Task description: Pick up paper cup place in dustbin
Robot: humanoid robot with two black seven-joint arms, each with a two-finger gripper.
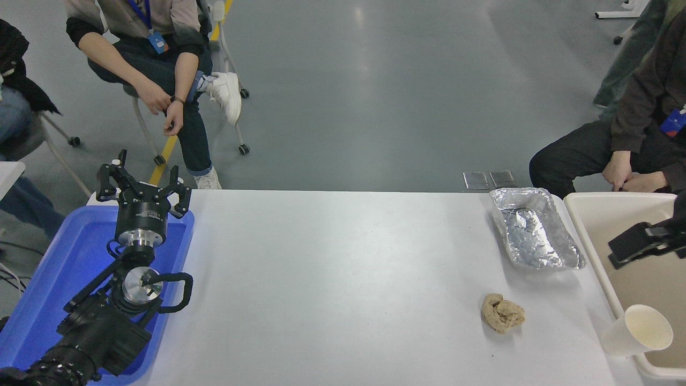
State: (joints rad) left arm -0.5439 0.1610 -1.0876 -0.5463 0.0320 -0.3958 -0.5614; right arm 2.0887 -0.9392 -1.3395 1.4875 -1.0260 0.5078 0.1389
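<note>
Paper cup [636,338] first: it is being seen lying tipped at the table's [343,279] near right corner, its long axis running from lower left to upper right, the round cream mouth facing up and to the right, toward the dustbin [600,257]. Its rim is being pressed right against the dustbin's cream wall, or just overlapping it; which of the two cannot be told. The right gripper [629,247] is being held over the dustbin's open inside, well apart from the cup, the one black finger that shows clearly pointed leftward, nothing being seen gripped. A crumpled tan paper wad [502,313] is being left on the table to the left of the cup, and a crinkled silver foil tray [536,229] is sitting beyond it, just beside the dustbin's far corner. The left gripper [143,185] is being kept parked at the lower left above a blue tray [48,279], its fingers spread wide and empty. People are being seen seated at the far side.
</note>
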